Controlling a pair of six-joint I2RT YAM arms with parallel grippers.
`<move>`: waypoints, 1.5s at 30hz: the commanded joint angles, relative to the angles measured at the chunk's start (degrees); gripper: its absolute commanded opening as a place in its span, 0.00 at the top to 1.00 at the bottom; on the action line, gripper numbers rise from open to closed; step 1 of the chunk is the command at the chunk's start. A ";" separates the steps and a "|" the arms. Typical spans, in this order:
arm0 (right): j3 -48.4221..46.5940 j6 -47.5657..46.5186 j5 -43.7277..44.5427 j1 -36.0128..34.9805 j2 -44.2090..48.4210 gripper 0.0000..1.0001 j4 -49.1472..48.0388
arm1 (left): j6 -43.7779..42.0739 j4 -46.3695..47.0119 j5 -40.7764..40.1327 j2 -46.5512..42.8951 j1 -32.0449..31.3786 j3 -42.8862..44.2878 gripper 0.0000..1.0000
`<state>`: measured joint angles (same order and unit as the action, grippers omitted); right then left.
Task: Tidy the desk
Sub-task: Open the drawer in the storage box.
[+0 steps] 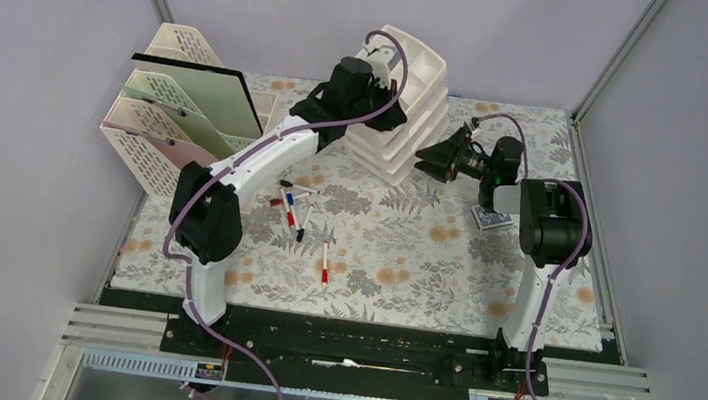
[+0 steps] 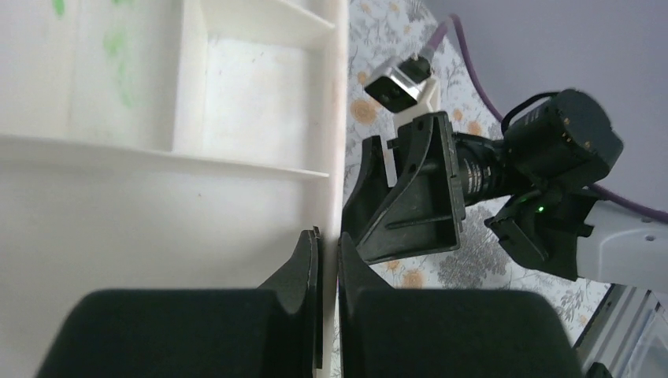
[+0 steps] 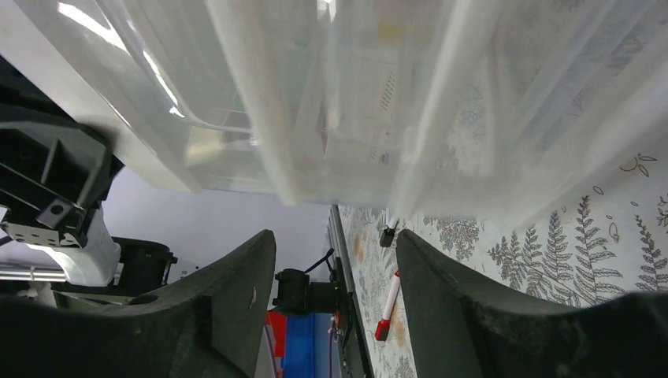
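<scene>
**Left gripper** (image 2: 329,246): the jaws are nearly together, clamped on the thin side wall of the white compartmented top drawer (image 2: 236,102). In the left wrist view that wall runs straight in between the pads.

**Right gripper** (image 3: 335,240): the jaws are apart with nothing between them. They point at the right flank of the translucent white plastic drawer unit (image 1: 398,150), near it but apparently not touching.

**Judgement:** the step in hand appears to be shifting the whole drawer unit with the left arm, with the right arm placed to steady the unit. The move should be smooth and not jerky, because a grip on so thin a rim could slip or tip the stack. The right jaws should brace the casing before any load is applied.

**Layout:**
- The desk (image 1: 404,256), topped in pale fern-and-flower cloth, carries the unit at the middle of its far edge.
- The cream lattice file rack (image 1: 151,137) fills the far-left corner.
- Loose red- and blue-capped marker pens (image 1: 293,203) lie left of centre.

**Room to move:** open room lies along the near edge and in the near-right corner. The metal rail (image 1: 603,289) at the right edge runs close to the right arm's elbow.
</scene>
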<state>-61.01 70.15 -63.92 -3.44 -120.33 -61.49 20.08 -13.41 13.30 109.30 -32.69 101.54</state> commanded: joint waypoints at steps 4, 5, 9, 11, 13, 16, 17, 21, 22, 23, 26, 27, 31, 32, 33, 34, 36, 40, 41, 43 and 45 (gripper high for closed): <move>-1.49 -6.18 2.27 -0.67 0.02 0.34 5.90 | 3.89 -9.17 2.04 6.22 0.65 -5.25 1.00; -1.54 -7.20 2.38 -0.68 0.34 0.34 6.81 | 4.26 -9.30 2.39 6.19 0.76 -5.09 1.00; -1.77 -9.57 2.19 -0.13 1.05 0.33 8.76 | 5.68 -10.45 3.51 5.74 1.24 -3.18 1.00; -1.96 -10.33 2.14 0.46 1.28 0.33 9.19 | 5.76 -11.76 3.93 5.39 1.29 -1.17 1.00; -2.44 -12.85 2.55 1.09 1.83 0.33 11.27 | 5.82 -12.95 4.50 4.96 1.38 1.11 1.00; -4.02 -19.98 3.86 1.47 3.67 0.32 17.52 | 6.22 -14.54 5.10 4.13 1.57 4.57 1.00; -4.49 -22.17 4.46 1.50 4.69 0.32 19.17 | 6.43 -14.92 5.19 3.84 1.65 5.48 1.00; -5.21 -27.12 5.53 1.48 6.68 0.30 21.05 | 7.69 -15.33 5.49 1.97 2.29 7.24 1.00; -5.25 -27.59 5.56 1.51 7.03 0.30 21.03 | 8.15 -15.32 5.52 1.37 2.40 7.39 1.00; -5.17 -27.63 5.52 1.49 7.26 0.29 20.83 | 8.53 -15.31 5.43 0.82 2.57 7.43 1.00; -3.39 -22.83 4.51 1.49 7.12 0.29 14.85 | 9.80 -15.33 5.27 -1.03 2.91 7.44 1.00; -2.50 -20.22 4.36 1.43 7.06 0.29 11.93 | 10.28 -15.25 5.29 -1.41 2.95 7.44 1.00; 0.80 -14.04 4.61 0.61 6.76 0.29 4.38 | 13.45 -13.49 6.36 -3.04 3.26 6.64 1.00; 1.23 -13.66 4.89 0.39 6.75 0.29 3.85 | 14.35 -12.99 6.78 -3.38 3.39 6.37 1.00; 1.52 -13.26 5.32 0.25 6.67 0.29 3.46 | 15.14 -12.62 7.23 -3.57 3.58 6.38 1.00; 1.78 -12.45 5.71 0.05 6.40 0.28 2.58 | 15.85 -12.22 7.71 -3.90 3.65 6.44 1.00; 2.03 -9.80 6.22 -0.14 5.61 0.28 -0.36 | 17.05 -11.72 8.42 -4.37 3.89 6.40 1.00; 0.70 -5.31 6.52 -0.41 3.69 0.28 -3.89 | 18.09 -11.59 9.89 -5.18 4.32 5.91 1.00; 0.10 -4.56 6.53 -0.50 3.37 0.27 -4.33 | 18.31 -11.46 10.20 -5.58 4.34 5.45 1.00; -0.48 -3.53 6.72 -0.79 2.93 0.28 -4.22 | 19.03 -10.46 10.96 -6.24 4.53 3.97 1.00; -0.36 -4.48 7.55 -1.06 3.10 0.28 -1.23 | 19.86 -9.14 11.40 -7.05 4.72 2.26 1.00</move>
<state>-59.27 63.92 -57.91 -3.51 -116.95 -60.84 33.80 -27.20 18.98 106.91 -27.83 106.17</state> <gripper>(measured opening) 0.722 0.053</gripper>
